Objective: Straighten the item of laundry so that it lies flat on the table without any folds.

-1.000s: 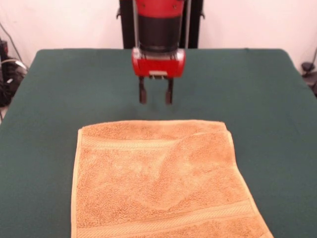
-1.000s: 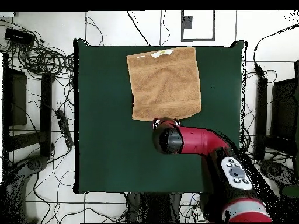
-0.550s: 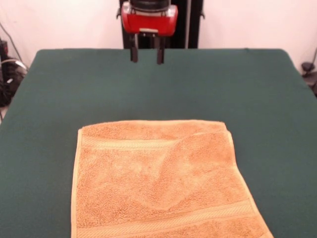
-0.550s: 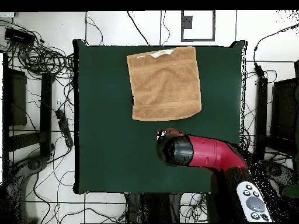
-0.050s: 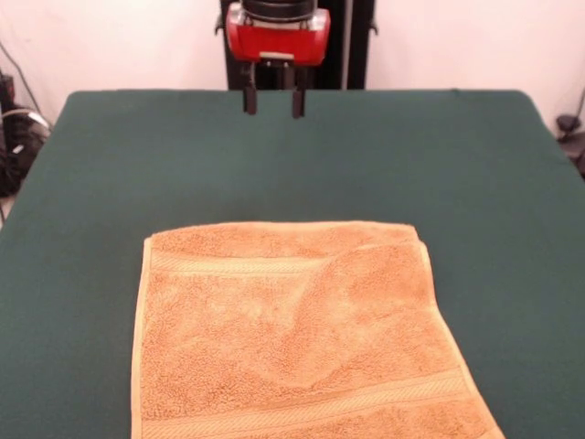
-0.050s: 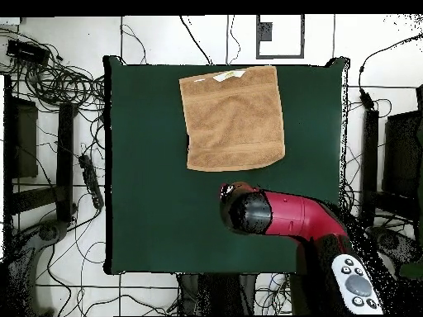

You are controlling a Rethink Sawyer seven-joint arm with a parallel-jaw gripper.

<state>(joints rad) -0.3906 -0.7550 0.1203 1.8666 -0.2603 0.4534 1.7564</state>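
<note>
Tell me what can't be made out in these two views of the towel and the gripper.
- Towel, front view: its near edge is cut off by the picture's bottom.
- Label, overhead view: too small to read its print.
- Gripper, overhead view: hidden under the arm, so only the front view shows it open.

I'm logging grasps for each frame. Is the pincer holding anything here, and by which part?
Nothing is held. The pincer hangs open and empty, apart from the towel on the table.

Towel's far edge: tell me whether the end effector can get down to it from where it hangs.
Probably yes. The open end effector hangs empty above bare table, apart from the towel, and nothing lies between them.
</note>
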